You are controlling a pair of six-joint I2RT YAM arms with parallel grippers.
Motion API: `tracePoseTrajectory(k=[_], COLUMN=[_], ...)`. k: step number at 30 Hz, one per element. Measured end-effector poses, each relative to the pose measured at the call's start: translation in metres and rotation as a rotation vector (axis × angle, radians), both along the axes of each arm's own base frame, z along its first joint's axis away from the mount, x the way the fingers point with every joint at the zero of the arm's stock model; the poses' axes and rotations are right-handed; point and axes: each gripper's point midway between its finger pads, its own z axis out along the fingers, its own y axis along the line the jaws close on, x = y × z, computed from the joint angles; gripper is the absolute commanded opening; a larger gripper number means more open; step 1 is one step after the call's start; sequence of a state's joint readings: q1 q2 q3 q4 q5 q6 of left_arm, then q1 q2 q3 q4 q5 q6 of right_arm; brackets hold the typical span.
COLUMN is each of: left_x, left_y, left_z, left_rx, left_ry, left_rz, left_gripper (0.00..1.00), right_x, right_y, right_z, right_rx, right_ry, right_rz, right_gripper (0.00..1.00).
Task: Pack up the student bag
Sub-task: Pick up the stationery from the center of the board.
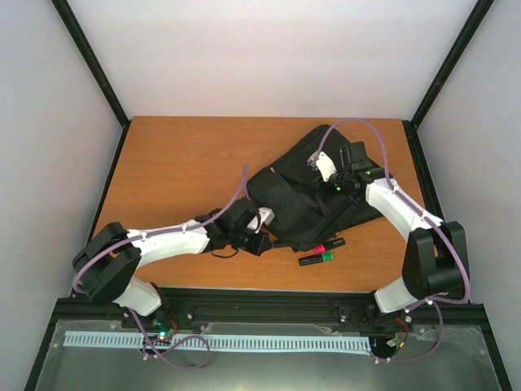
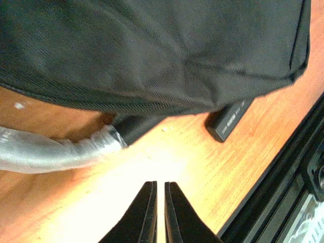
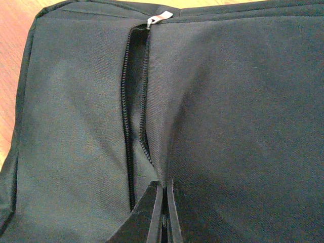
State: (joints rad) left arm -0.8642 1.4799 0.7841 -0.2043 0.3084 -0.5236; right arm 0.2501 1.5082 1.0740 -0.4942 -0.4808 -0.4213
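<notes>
student bag (image 1: 305, 195) is partly lifted off the counter (image 1: 179, 163), right of centre, zip (image 3: 132, 101) partly undone. right gripper (image 3: 163, 195) holds it up, clenched, pinching a fold of fabric beside the zip. left gripper (image 2: 160, 202) closed on nothing, low over the counter near the bag's near-left edge. pink-capped marker (image 1: 330, 244) and green-capped marker (image 1: 317, 258) lie by its near edge.

Robot lab cell: white panel walls (image 1: 269, 57), blk frame posts (image 1: 91, 61), wood table (image 1: 179, 163).
</notes>
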Motion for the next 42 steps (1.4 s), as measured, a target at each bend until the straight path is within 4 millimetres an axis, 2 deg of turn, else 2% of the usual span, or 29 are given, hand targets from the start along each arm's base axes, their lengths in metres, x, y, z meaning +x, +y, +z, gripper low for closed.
tracePoseTrajectory(k=[2,6,11,15,20,29,34,42], left_x=[-0.009,-0.020,-0.028,-0.022,-0.018,-0.045,-0.049,-0.045], left_y=[-0.001,-0.009,-0.021,-0.031,-0.055,-0.108,-0.111,-0.112], left_z=[-0.005,0.000,0.012,0.011,0.007,-0.009,-0.031,-0.049], left_rx=[0.017,0.029,0.011,0.023,0.036,0.091,0.134,0.176], left_ry=[-0.005,-0.073,-0.156,-0.186,-0.215,-0.287,-0.275,-0.288], left_rz=[-0.032,-0.084,-0.149,-0.171,-0.231,-0.427,-0.464,-0.491], left_gripper=[0.12,0.36,0.49,0.52,0.56,0.58,0.64,0.60], right_x=[0.000,0.001,0.004,0.005,0.006,0.005,0.005,0.007], right_y=[0.000,-0.002,-0.004,-0.006,-0.006,-0.006,-0.006,-0.011], right_z=[0.000,-0.003,-0.015,-0.021,-0.021,-0.021,-0.021,-0.020], right_rx=[0.000,-0.011,-0.033,-0.044,-0.044,-0.044,-0.041,-0.035], right_ry=[0.000,0.003,0.033,0.045,0.045,0.045,0.047,0.051], right_rz=[0.000,-0.010,-0.033,-0.041,-0.041,-0.041,-0.040,-0.052], right_gripper=[0.03,0.03,0.03,0.03,0.03,0.03,0.03,0.03])
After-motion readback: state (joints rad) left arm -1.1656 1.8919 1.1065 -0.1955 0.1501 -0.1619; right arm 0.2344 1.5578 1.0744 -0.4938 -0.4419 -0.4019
